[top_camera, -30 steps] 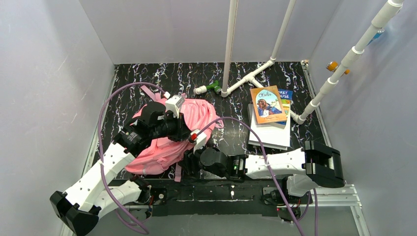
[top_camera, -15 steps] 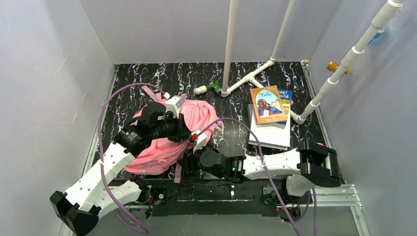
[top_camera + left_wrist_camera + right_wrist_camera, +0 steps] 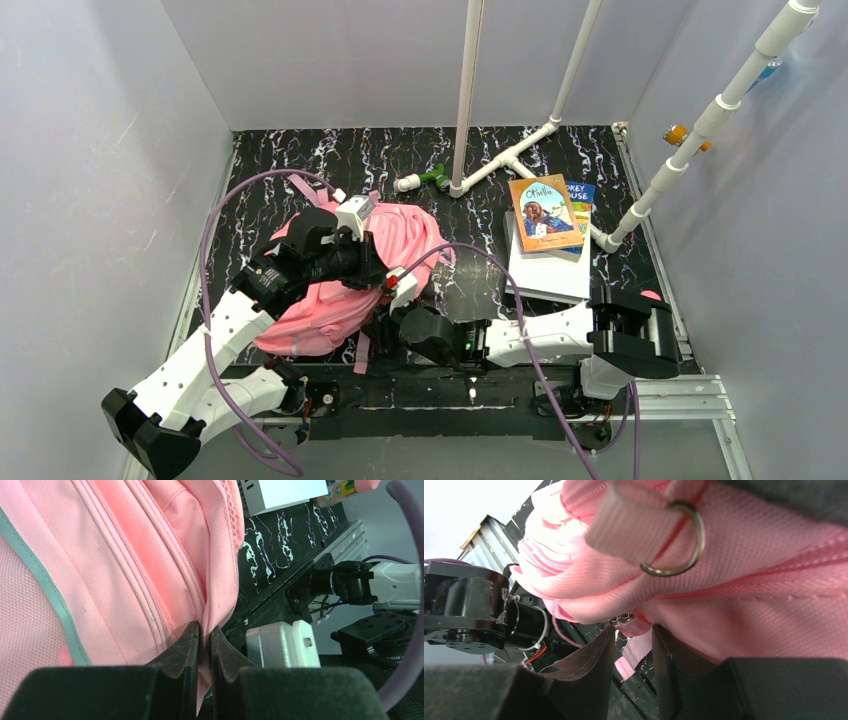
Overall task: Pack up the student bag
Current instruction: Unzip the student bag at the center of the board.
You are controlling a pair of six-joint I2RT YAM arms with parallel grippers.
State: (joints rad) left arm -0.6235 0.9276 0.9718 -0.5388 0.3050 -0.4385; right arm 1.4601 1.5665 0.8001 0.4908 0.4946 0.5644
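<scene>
We see the student bag (image 3: 405, 235), a large soft pink fabric backpack, slumped on the black marbled table (image 3: 330, 160) directly under both wrists. The left gripper (image 3: 204, 630) is pinched fully together on a thin fold of the bag's pink cloth, right beside a stitched zip line. The fabric rises from between its 2 black fingers.

Just to that hand's right, the right gripper (image 3: 634, 630) reaches in low from the near edge. Its jaws stand partly apart with a narrow gap, and they hold nothing that we can make out. A small silver zipper pull (image 3: 622, 618) hangs at the mouth of the gap; we cannot tell whether it touches the fingertips. Above this hand sit a pale webbing loop (image 3: 634, 525) and a round metal ring (image 3: 698, 535). Beyond this hand and well off to its right, a stack of books (image 3: 548, 262) lies on the table.

We judge the bag light, limp and easily bunched: it will sag and fold rather than keep its shape. The cloth pinch suits steadying it. The small pull looks like slippery metal and wants a square grip on its flat tab, tugged along the zip line.
</scene>
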